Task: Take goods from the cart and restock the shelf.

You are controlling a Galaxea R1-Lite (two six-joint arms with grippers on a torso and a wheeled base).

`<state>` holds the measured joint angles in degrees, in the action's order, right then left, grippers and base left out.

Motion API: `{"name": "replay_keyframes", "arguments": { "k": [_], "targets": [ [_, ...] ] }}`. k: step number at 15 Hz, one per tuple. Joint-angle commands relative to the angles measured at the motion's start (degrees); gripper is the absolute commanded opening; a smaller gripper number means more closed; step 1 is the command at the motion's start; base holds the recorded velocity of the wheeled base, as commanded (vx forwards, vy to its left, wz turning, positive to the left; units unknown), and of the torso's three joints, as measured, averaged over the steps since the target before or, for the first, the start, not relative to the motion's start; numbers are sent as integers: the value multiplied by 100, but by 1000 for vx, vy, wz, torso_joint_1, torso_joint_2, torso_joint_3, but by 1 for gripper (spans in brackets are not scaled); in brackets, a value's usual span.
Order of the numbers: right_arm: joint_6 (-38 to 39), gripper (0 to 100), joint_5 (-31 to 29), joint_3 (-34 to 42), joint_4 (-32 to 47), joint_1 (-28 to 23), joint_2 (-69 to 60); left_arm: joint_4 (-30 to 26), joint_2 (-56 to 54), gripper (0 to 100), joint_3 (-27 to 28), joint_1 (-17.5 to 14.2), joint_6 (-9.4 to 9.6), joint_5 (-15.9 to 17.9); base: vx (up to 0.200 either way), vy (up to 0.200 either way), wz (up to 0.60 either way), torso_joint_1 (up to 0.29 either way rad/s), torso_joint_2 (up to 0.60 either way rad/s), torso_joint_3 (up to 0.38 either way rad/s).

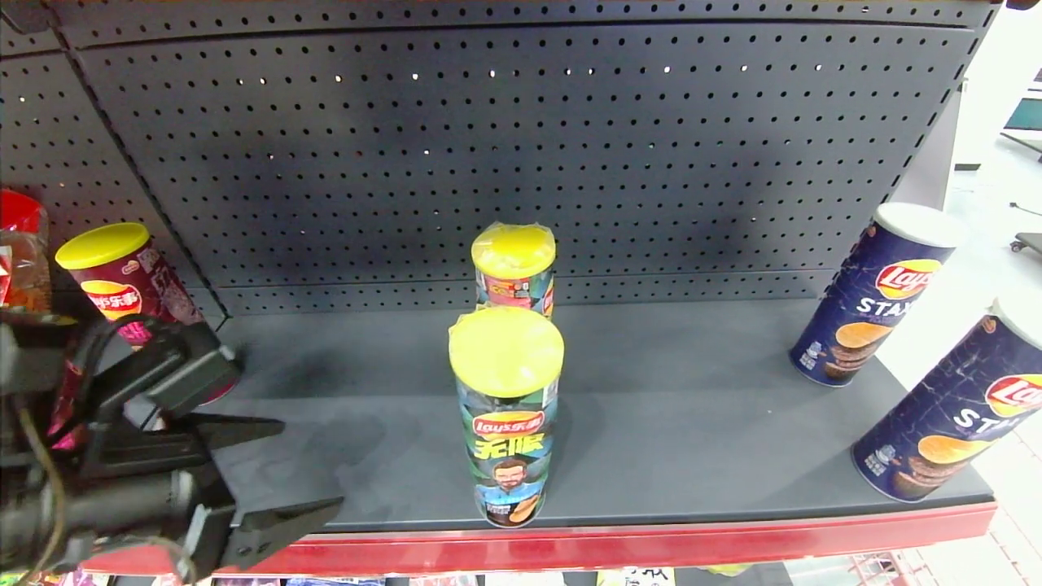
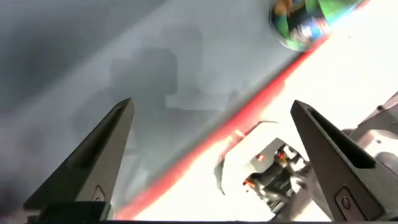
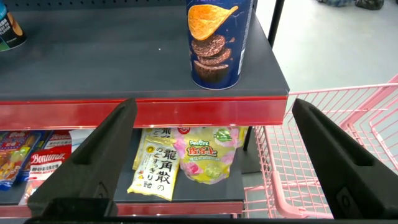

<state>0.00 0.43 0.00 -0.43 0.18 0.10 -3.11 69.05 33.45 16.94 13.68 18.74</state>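
Note:
On the dark grey shelf two green chip cans with yellow lids stand upright mid-shelf, one at the front and one behind it. My left gripper hangs open and empty over the shelf's front left, left of the front can. In the left wrist view the gripper spans the shelf's red front edge, with the front can's base farther off. My right gripper is open and empty before the shelf's right end, facing a blue chip can. Beside it is the pink wire cart.
Two blue cans stand at the shelf's right end, one farther back and one at the front corner. A maroon can stands at the left behind my left arm. Snack bags lie on the lower shelf. A pegboard wall backs the shelf.

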Motion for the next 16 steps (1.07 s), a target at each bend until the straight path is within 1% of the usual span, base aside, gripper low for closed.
{"name": "replay_keyframes", "arguments": {
  "k": [1, 2, 3, 4, 5, 6, 7, 8, 9, 11, 12, 13, 14, 15, 16],
  "targets": [
    [0, 100, 1, 0, 8, -1, -1, -1236, -2915, 100, -691, -1141, -427, -213, 0, 0, 0, 0, 0, 0],
    [0, 100, 1, 0, -1, -1, -1, -1298, -3284, 100, -867, -1317, -463, -257, 0, 0, 0, 0, 0, 0],
    [0, 100, 1, 0, -1, -1, -1, -1315, -4127, 100, -1394, -1730, -542, -441, 0, 0, 0, 0, 0, 0],
    [0, 100, 1, 0, -1, -1, -1, -1306, -4549, 100, -1675, -1905, -577, -476, 0, 0, 0, 0, 0, 0],
    [0, 100, 1, 0, -1, -1, -1, -1306, -4831, 100, -1860, -2011, -647, -485, 0, 0, 0, 0, 0, 0],
    [0, 100, 1, 0, -1, -1, -1, -1262, -5261, 100, -2097, -2125, -963, -494, 0, 0, 0, 0, 0, 0],
    [0, 100, 1, 0, -1, -1, -1, -1166, -5490, 100, -2255, -2125, -1130, -503, 0, 0, 0, 0, 0, 0],
    [0, 100, 1, 0, -1, -1, -1, -1166, -5490, 100, -2255, -2125, -1130, -503, 0, 0, 0, 0, 0, 0],
    [0, 100, 1, 0, -1, -1, -1, -568, -6052, 100, -2809, -2125, -1236, -705, 0, 0, 0, 0, 0, 0],
    [0, 100, 1, 0, -1, -1, -1, -225, -6395, 100, -3002, -2125, -1289, -819, 0, 0, 0, 0, 0, 0],
    [0, 100, 1, 0, 8, -1, -1, 12, -6395, 100, -3125, -2116, -1297, -1294, 0, 0, 0, 0, 0, 0],
    [0, 100, 1, 0, -1, -1, -1, 293, -6404, 100, -3345, -2125, -1333, -2023, 0, 0, 0, 0, 0, 0],
    [0, 100, 1, 0, -1, -1, -1, 346, -6404, 100, -3345, -2116, -1368, -2067, 0, 0, 0, 0, 0, 0],
    [0, 100, 1, 0, -1, -1, -1, 302, -6404, 100, -3345, -2116, -1377, -1663, 0, 0, 0, 0, 0, 0],
    [0, 100, 1, 0, -1, -1, -1, 293, -6395, 100, -3345, -2099, -1359, -1548, 0, 0, 0, 0, 0, 0]
  ]
}}
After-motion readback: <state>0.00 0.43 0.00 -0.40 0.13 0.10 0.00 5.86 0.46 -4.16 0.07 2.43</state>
